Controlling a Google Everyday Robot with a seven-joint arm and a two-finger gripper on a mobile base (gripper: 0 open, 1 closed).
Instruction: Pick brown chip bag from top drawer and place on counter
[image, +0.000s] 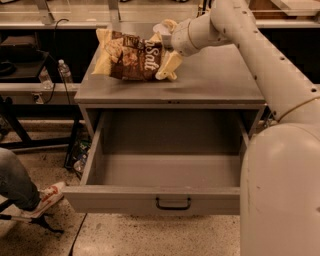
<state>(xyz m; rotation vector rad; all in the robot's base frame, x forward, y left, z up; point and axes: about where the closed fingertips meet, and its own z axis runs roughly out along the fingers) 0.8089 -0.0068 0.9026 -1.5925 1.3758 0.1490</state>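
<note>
**A:** Where is the brown chip bag (131, 56)?

**B:** It lies on the desk (215, 80), towards the back left, with the white lettering up. Its right end curls up against the gripper (165, 37). Below, the top drawer (125, 200) stands pulled out, with nothing showing inside.

**A:** So the step in hand is the release?

**B:** I'd judge so. The gripper sits right at the bag's right end, and it is open, not clamped on the bag. To do it well, rise straight up. That way the foil cannot snag and drag the bag towards the near left edge.

**A:** Anything unclear?

**B:** The arm (260, 55) and the robot's body cover the drawer's right front corner. At the left, only a person's leg and shoe (47, 197) are in view.
</note>
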